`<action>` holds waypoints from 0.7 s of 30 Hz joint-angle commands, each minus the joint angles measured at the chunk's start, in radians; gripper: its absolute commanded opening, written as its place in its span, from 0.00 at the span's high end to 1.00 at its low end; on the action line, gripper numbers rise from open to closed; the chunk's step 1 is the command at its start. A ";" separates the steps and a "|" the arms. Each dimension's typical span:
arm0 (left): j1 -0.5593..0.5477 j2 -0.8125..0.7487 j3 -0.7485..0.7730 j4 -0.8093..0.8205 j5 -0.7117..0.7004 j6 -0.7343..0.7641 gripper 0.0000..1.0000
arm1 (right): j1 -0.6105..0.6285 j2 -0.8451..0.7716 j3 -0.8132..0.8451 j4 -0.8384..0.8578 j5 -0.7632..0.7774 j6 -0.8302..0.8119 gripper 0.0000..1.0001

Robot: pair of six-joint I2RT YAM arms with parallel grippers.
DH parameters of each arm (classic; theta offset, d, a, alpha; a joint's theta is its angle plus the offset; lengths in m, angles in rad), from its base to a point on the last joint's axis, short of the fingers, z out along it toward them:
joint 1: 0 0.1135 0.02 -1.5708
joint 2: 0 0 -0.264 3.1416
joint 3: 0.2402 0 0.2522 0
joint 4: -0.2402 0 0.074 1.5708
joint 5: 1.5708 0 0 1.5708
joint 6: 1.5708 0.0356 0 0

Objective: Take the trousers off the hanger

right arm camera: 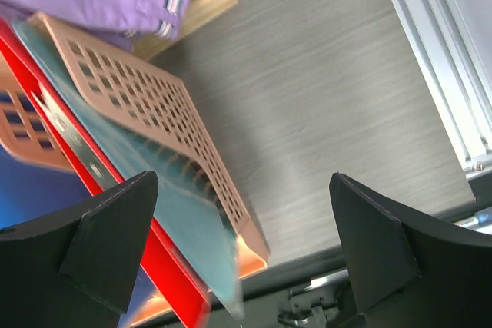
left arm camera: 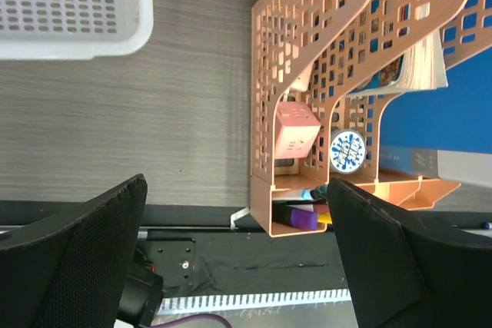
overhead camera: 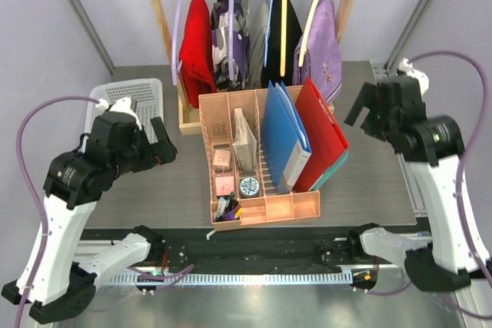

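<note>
Your left claw and right claw both stand wide open with nothing between their fingers, held above the tabletop on either side of the peach desk organizer. The red trousers hang on the lavender hanger at the left end of the wooden rack behind the organizer. They are well apart from both claws and just beside a patterned garment.
</note>
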 commanded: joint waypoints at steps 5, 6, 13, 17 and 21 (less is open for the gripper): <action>0.003 0.094 0.040 -0.081 0.128 0.054 0.00 | -0.002 0.308 0.384 -0.035 -0.003 -0.108 0.00; 0.003 0.104 0.046 -0.079 0.159 0.047 0.00 | -0.002 0.330 0.413 -0.057 -0.028 -0.124 0.00; 0.003 0.181 0.191 -0.017 0.308 -0.037 0.00 | -0.002 0.447 0.472 -0.190 -0.092 -0.209 0.00; 0.006 0.265 0.324 0.000 0.301 -0.026 0.00 | -0.004 0.375 0.366 -0.099 -0.144 -0.191 0.01; 0.018 0.348 0.448 0.037 0.282 -0.026 0.00 | -0.016 0.245 0.230 0.088 -0.201 -0.189 0.00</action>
